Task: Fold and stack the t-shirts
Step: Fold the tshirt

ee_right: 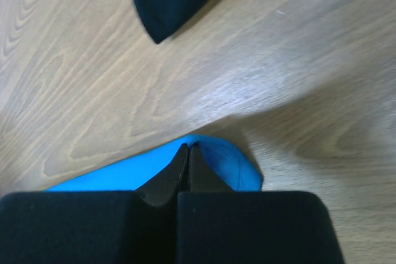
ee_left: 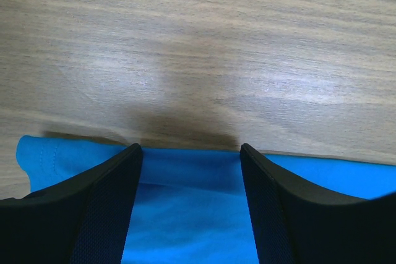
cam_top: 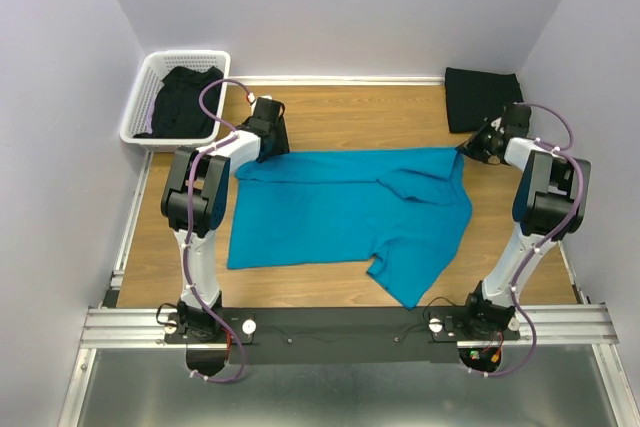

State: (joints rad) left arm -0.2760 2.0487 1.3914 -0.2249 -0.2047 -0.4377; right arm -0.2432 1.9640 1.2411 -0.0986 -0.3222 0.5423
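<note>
My right pincer (ee_right: 187, 148) is clenched on the far right corner of the teal t-shirt (cam_top: 340, 212), which lies spread across the middle of the surface (cam_top: 340, 112) with its near right part rumpled. My left pincer (ee_left: 190, 153) hangs released over the shirt's far left edge, gripping nothing. A folded black t-shirt (cam_top: 482, 97) sits in the far right corner. A second black t-shirt (cam_top: 185, 102) waits in the basket (cam_top: 135, 112). I judge the teal fold barely begun, with most of the work left.

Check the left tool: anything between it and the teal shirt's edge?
Nothing visible. The left tool stands open at the far edge of the teal shirt, a finger on each side of a bare stretch of cloth, with only table beyond. The right tool is shut on the shirt's far right corner.
</note>
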